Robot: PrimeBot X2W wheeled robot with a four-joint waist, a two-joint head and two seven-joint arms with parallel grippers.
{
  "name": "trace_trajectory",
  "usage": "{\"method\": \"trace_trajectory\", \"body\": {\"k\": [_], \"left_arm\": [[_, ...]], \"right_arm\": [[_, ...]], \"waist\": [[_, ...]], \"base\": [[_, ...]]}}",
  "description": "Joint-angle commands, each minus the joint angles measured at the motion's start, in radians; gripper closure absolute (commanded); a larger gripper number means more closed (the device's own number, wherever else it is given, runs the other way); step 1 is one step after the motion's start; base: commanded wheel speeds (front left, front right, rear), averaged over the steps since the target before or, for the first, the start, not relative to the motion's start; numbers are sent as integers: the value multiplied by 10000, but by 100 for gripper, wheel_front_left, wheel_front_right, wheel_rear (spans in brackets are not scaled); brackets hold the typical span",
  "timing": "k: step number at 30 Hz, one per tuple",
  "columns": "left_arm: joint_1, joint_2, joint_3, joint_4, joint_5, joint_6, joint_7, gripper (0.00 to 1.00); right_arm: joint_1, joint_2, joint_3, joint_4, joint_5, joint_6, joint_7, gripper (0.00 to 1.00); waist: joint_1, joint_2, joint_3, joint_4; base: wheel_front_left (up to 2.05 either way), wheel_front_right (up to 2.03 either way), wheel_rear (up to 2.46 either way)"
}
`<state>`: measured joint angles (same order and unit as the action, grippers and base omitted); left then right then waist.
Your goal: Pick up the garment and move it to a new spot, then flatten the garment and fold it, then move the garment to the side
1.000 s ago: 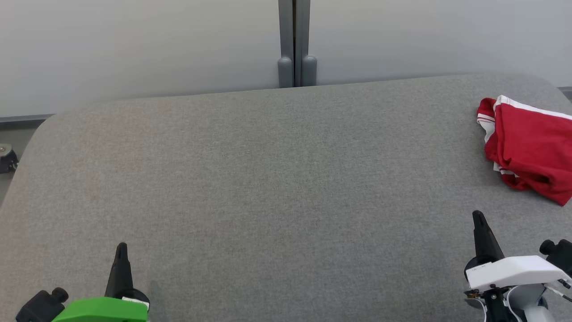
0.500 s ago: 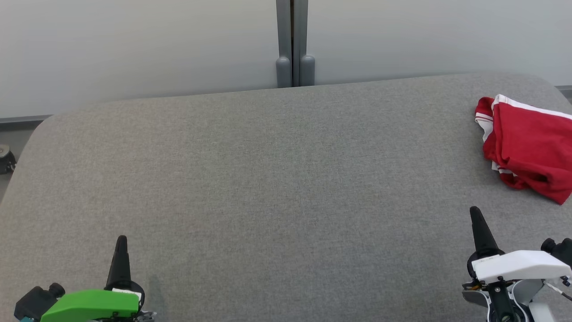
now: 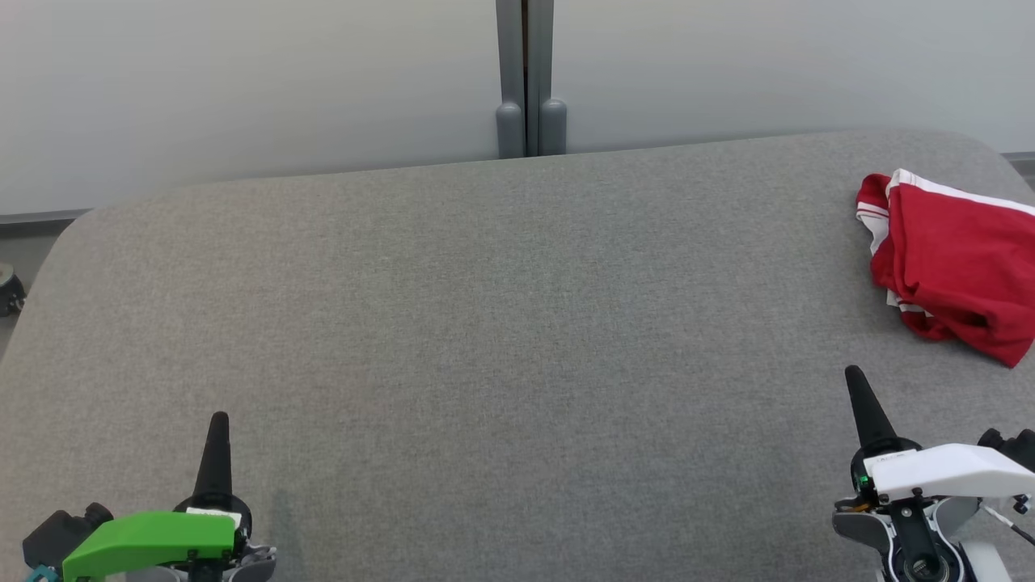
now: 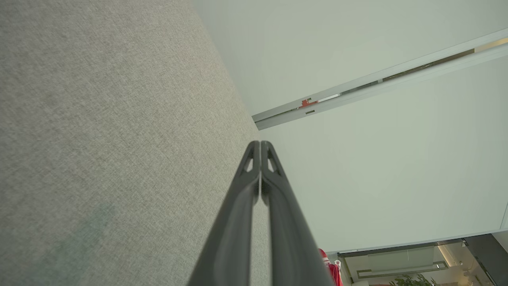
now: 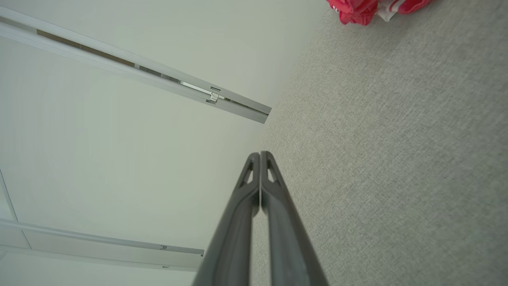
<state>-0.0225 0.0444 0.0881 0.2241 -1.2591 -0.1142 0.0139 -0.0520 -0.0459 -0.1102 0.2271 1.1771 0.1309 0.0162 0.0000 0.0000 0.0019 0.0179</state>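
A crumpled red garment with white trim lies at the far right of the grey table, running off the head view's right edge. It also peeks in as a red garment at the top of the right wrist view and as a red sliver low in the left wrist view. My right gripper is shut and empty, hovering nearer to me than the garment and apart from it. My left gripper is shut and empty at the lower left, far from the cloth. Both fingertip pairs, left and right, are pressed together.
The padded grey table has rounded corners and ends at a pale wall with a grey vertical post behind it. A small dark caster sits on the floor past the table's left edge.
Both grippers have crept forward, up the head view, while staying shut. The head view has drifted slightly, and the garment lies as before.
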Motion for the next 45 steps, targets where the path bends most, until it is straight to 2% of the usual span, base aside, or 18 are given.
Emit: {"method": "trace_trajectory", "body": {"k": [1, 45], "left_arm": [[-261, 73, 41, -48, -247, -54, 66, 100], [-913, 91, 269, 214, -3366, -184, 981, 100]], "right_arm": [[-220, -59, -19, -28, 284, 0, 58, 100], [-604, -61, -48, 180, 4126, 0, 960, 100]], "waist": [[0, 0, 0, -5], [0, 0, 11, -164]], "base": [[0, 0, 0], [0, 0, 0]]}}
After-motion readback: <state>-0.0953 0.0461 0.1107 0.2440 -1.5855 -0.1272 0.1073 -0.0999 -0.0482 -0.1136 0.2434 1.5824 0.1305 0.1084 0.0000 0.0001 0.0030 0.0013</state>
